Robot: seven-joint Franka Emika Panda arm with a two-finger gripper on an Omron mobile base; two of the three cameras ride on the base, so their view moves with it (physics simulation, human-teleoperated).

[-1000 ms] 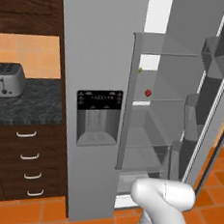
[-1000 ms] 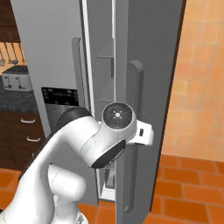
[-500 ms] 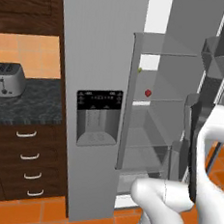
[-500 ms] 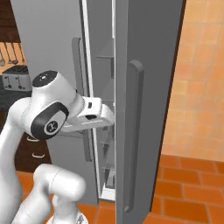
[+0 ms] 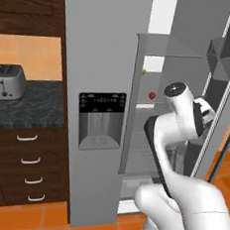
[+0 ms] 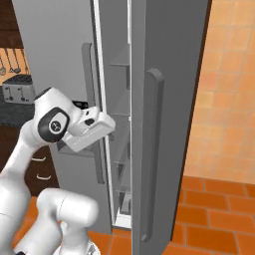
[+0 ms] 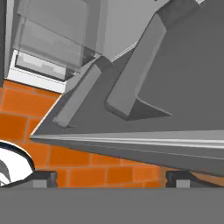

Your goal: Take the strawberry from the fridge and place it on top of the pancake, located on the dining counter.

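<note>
The grey fridge (image 5: 100, 61) stands with its right door (image 6: 167, 94) swung open. Inside, the tiny red strawberry (image 5: 151, 95) rests on a glass shelf, below a small yellow-green fruit (image 5: 143, 71). My hand (image 5: 205, 113) is raised in front of the open compartment, right of the strawberry and level with it, and well apart from it. In the hand view my gripper (image 7: 113, 178) is open, its fingertips (image 7: 44, 178) wide apart with nothing between them; it looks at the door's bins (image 7: 131, 83) and the orange floor. The pancake and dining counter are out of view.
The black water dispenser (image 5: 100, 119) sits on the closed left door. A toaster (image 5: 5, 81) stands on the dark granite worktop (image 5: 23, 110) above drawers at the left. The open door's long handle (image 6: 151, 149) is right of my hand (image 6: 92, 130). Orange tile floor (image 6: 214, 219) lies below.
My arm has swung up and left from beside the open door's handle into the gap before the fridge shelves. The strawberry and the door have not moved.
</note>
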